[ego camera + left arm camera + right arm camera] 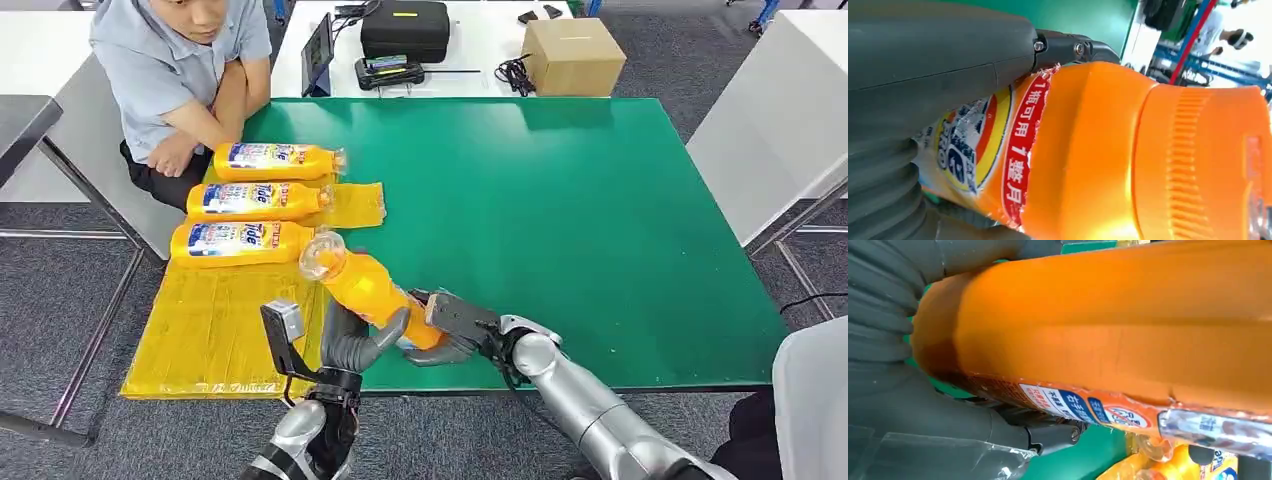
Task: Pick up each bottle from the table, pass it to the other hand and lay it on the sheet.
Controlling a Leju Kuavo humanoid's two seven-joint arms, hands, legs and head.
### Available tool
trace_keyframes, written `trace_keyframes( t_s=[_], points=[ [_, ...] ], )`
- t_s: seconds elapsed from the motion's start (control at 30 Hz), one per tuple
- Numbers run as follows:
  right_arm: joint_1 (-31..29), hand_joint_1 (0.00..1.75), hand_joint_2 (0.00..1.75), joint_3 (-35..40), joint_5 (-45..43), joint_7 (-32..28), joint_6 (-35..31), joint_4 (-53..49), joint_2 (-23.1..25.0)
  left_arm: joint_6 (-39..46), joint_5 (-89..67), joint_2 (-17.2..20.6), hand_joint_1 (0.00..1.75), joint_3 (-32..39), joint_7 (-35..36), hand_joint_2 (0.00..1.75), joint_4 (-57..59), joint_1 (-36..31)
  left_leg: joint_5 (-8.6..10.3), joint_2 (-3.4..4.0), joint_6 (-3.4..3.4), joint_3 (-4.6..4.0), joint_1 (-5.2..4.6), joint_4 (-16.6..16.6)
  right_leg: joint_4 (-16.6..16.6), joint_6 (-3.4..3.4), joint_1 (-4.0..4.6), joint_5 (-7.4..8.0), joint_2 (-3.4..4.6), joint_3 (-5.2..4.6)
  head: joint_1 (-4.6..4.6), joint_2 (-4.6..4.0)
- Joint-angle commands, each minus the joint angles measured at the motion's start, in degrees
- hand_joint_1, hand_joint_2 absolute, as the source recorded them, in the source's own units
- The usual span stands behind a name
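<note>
At lower centre, the bottle [368, 290] is grasped by the right hand [452, 325] at its base, with the left hand [350, 345] still open at mid-body, so transfer toward the sheet [205, 330] is supported.

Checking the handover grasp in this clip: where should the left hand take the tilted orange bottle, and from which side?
Around the mid-body, just below the shoulder, coming from the sheet side. The orange bottle slants cap-up toward the yellow sheet, the right hand covers its base, and the left hand is still open at that free stretch.
</note>
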Motion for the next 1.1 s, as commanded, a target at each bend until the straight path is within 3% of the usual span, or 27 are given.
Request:
trace_keyframes(
  t_s=[0.03, 0.33, 0.37, 0.4, 0.5, 0.53, 0.57, 0.6, 0.77, 1.1],
  points=[
    [-1.61, 1.75, 1.75, 3.91, -0.2, 0.37, -0.08, 1.68, 0.48, 0.34, 0.36, -0.81, 0.0, 1.07, -0.67, 1.75, 5.99, -3.67, -0.06, 0.08, -0.1, 0.11, 0.06, 0.01, -0.01, -0.13, 0.07, -0.03, 0.04, 0.1, 0.0, 0.0],
    [-1.84, 1.75, 1.75, 4.09, -1.05, 0.56, 0.18, 2.99, 0.69, -1.0, 1.85, -0.43, 0.0, 0.98, -0.51, 1.75, 2.56, -2.54, -0.05, 0.09, -0.11, 0.07, 0.06, 0.04, 0.02, -0.13, 0.07, -0.02, 0.05, 0.06, 0.0, 0.0],
    [-2.03, 1.75, 1.75, 4.45, -1.18, 0.27, 0.26, 3.46, 0.8, -1.47, 2.27, -0.29, 1.5, 0.9, -0.49, 1.75, 1.95, -2.39, -0.02, 0.07, -0.08, 0.04, 0.03, 0.01, 0.0, -0.09, 0.04, 0.0, 0.05, 0.04, 0.0, 0.0],
    [-2.06, 1.75, 1.75, 4.49, -1.35, 0.11, 0.23, 3.56, 0.87, -2.5, 2.99, -0.22, 1.75, 0.8, -0.19, 1.75, 1.41, -2.13, -0.02, 0.07, -0.08, 0.02, 0.05, 0.01, -0.01, -0.09, 0.05, 0.01, 0.05, 0.02, 0.0, 0.0],
    [-1.95, 1.75, 1.75, 4.12, -1.72, 0.04, -0.18, 3.32, 0.49, -2.82, 2.68, 0.0, 1.75, 0.38, -0.72, 1.75, 0.38, -1.48, -0.08, 0.13, -0.14, 0.08, 0.11, 0.06, 0.01, -0.16, 0.12, -0.02, 0.09, 0.08, 0.0, 0.0],
    [-1.85, 1.38, 1.75, 3.89, -1.91, 0.06, -0.33, 3.25, 0.47, -3.02, 2.9, 0.03, 1.75, 0.43, -0.7, 1.75, 0.07, -1.28, -0.08, 0.13, -0.12, 0.09, 0.07, 0.04, 0.02, -0.14, 0.08, -0.03, 0.09, 0.08, -0.02, 0.0],
    [-1.67, 0.16, 1.75, 3.44, -2.22, 0.19, -0.71, 3.19, 0.42, -4.07, 4.05, 0.12, 1.75, 0.75, -0.24, 1.75, -0.56, -0.86, -0.05, 0.1, -0.09, 0.07, 0.04, 0.0, 0.0, -0.11, 0.05, -0.02, 0.07, 0.05, 0.0, 0.0],
    [-1.62, 0.0, 1.75, 3.3, -2.22, 0.93, -0.93, 3.62, 0.51, -7.64, 7.34, 0.44, 1.75, 1.23, 1.89, 1.75, -1.55, -0.24, -0.04, 0.07, -0.08, 0.05, 0.04, 0.0, -0.01, -0.09, 0.04, -0.02, 0.04, 0.05, 0.0, 0.0],
    [-1.07, 0.0, 1.75, 2.26, -0.53, 1.29, -4.71, 6.76, 1.11, -11.24, 9.57, 2.67, 1.75, 2.53, 3.19, 1.75, -5.11, 1.27, -0.04, 0.12, -0.09, 0.11, 0.04, -0.03, -0.03, -0.1, 0.04, -0.01, 0.09, 0.09, 0.0, 0.0],
    [-0.97, 0.0, 1.75, 1.98, 0.59, 0.59, -5.36, 7.39, 1.42, -11.79, 9.45, 2.57, 1.75, 2.62, 3.99, 1.75, -5.45, 1.32, -0.03, 0.08, -0.08, 0.05, 0.05, -0.02, -0.03, -0.09, 0.05, 0.0, 0.05, 0.04, 0.0, 0.0]
  ],
)
